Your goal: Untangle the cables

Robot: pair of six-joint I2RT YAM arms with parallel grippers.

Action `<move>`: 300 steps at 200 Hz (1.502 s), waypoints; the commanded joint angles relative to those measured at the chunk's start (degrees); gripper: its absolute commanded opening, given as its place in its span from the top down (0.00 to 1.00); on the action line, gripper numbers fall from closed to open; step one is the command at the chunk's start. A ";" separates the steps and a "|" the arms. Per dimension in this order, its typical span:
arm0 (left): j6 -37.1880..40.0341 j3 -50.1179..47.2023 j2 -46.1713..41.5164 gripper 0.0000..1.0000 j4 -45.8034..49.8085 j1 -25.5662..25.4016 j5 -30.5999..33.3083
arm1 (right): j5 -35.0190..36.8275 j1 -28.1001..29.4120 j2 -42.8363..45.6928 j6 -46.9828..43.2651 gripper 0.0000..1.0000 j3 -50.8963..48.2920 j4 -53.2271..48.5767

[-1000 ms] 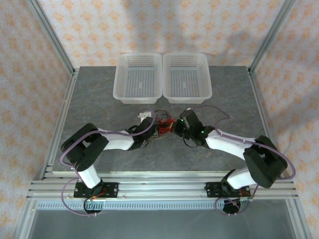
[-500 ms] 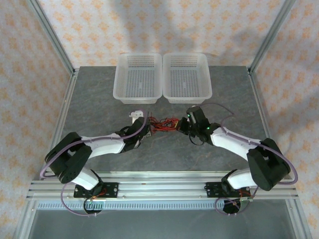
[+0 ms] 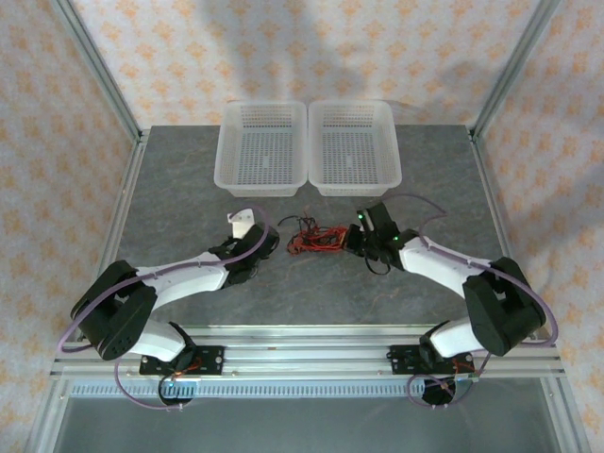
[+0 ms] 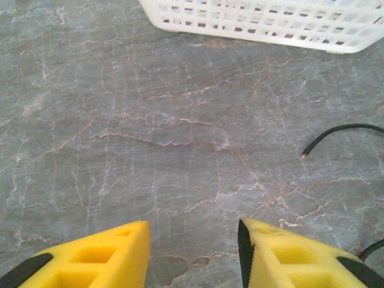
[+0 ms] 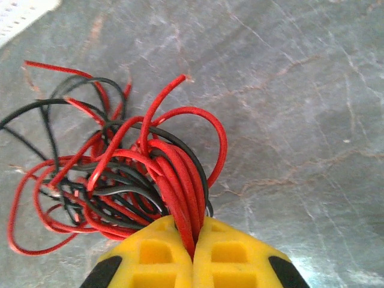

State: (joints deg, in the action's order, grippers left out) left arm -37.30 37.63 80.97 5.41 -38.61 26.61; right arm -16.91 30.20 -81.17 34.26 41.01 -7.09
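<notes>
The cables (image 3: pixel 316 238) stretch left-right, right end clenched in the right gripper (image 5: pixel 193 243); left gripper (image 4: pixel 192 240) released, apart, over open bench (image 3: pixel 189 189).

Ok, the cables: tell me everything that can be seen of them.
The cables are a loose tangle of thin red and black wires, seemingly plastic-coated, looped over one another with free ends sticking out. The bundle lies on the grey table just in front of two white baskets, between the arms. The right gripper is shut on a bunch of red strands at one side. One black end lies near the open left gripper, not touching it.
</notes>
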 commanded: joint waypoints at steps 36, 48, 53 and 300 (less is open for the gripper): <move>8.16 5.02 -3.57 0.38 -1.90 -4.59 -11.86 | 8.22 -0.05 1.13 -0.25 0.74 -0.33 -6.00; 9.50 6.71 -2.91 0.38 -1.98 -6.28 -13.88 | 8.79 -0.05 2.54 -0.07 0.65 0.01 -7.09; 9.75 7.11 -2.62 0.38 -2.03 -6.86 -14.47 | 8.68 -0.05 3.16 -0.07 0.62 0.03 -7.38; 15.81 11.42 22.11 0.72 -19.88 -10.34 -18.88 | 5.22 7.09 -0.84 40.73 0.43 -11.31 23.64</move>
State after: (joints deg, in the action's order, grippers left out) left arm -21.61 49.45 103.07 -11.53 -48.75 8.86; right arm -11.99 36.36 -80.03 71.37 27.99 13.08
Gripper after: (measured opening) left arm 0.311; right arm 0.587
